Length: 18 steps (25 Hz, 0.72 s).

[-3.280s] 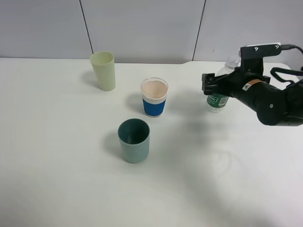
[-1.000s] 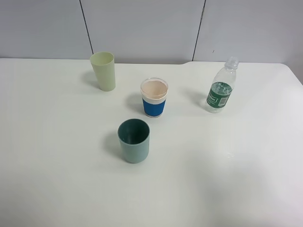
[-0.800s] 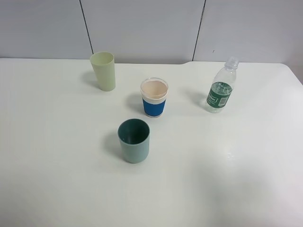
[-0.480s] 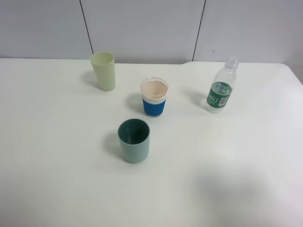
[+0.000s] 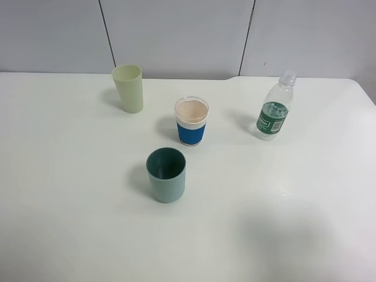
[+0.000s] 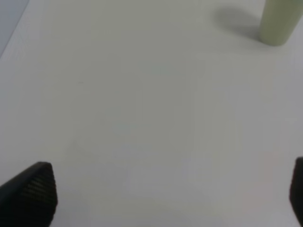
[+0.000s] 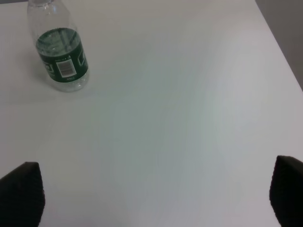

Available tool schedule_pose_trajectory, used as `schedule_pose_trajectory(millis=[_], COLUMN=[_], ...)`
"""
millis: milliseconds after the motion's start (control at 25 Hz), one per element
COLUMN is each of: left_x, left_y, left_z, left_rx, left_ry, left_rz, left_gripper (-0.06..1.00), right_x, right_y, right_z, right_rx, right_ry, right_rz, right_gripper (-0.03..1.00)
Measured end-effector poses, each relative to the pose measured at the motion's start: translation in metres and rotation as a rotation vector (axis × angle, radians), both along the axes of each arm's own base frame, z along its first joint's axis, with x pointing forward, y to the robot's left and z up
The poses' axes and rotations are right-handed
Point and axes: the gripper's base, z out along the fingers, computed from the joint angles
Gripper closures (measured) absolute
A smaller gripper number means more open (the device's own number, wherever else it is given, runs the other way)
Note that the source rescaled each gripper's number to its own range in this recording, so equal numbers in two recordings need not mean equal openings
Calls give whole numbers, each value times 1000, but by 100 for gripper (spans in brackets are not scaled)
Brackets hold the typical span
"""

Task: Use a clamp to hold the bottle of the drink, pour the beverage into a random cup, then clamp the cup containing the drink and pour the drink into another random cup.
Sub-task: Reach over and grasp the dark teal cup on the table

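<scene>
On table, high view: bottle upright at right, well apart from 3 cups. Blue-sleeved cup centre, pale green cup back left, teal cup front.
Left wrist view: left gripper spread wide over table, pale green cup beyond.
Right wrist view: right gripper spread wide, bottle standing ahead, untouched.

bottle R of mid cup, both on table

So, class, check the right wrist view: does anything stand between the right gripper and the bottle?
Nothing visible does. Only bare table lies between the open right gripper and the upright bottle.
</scene>
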Motion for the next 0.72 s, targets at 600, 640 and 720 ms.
schedule_pose_trajectory(millis=[600,640,720], left_x=[0,0,0], left_y=[0,0,0], left_z=[0,0,0], left_rx=[0,0,0], left_ry=[0,0,0], left_rz=[0,0,0], left_gripper=[-6,-6,-6], right_x=[0,0,0], right_y=[0,0,0], right_z=[0,0,0], right_rx=[0,0,0], right_ry=[0,0,0], right_rz=[0,0,0], right_gripper=[9,9,9])
